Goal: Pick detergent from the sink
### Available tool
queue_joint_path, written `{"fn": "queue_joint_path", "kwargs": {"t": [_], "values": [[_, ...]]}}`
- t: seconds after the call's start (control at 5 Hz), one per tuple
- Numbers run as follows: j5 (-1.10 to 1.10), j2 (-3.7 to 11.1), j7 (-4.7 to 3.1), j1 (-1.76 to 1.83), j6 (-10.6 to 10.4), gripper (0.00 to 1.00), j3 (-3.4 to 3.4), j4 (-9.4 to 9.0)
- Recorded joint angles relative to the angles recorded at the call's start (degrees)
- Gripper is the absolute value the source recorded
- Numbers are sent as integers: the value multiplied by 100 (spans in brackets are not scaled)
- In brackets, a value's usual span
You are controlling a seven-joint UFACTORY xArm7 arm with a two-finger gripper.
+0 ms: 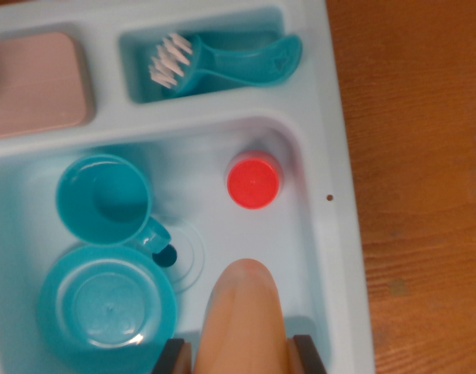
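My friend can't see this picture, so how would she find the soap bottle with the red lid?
Start with the big pale blue sink basin. Near its far right corner stands the detergent bottle, seen from above as a round red cap. Its neighbours, the cup and the bowl on the left, are teal, so it is the only red thing.

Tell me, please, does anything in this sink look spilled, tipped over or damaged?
Nothing stands out. The detergent bottle stands upright with its red cap on, the teal cup sits upright and empty, the bowl lies flat, and the brush rests in its own compartment. No spill shows in the sink.
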Motion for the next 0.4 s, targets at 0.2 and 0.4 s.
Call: {"fn": "queue_joint_path", "kwargs": {"t": [0.2, 0.4], "values": [[0, 0, 0, 0, 0, 100, 0, 0], [-11, -62, 9, 2, 263, 100, 1, 202]]}}
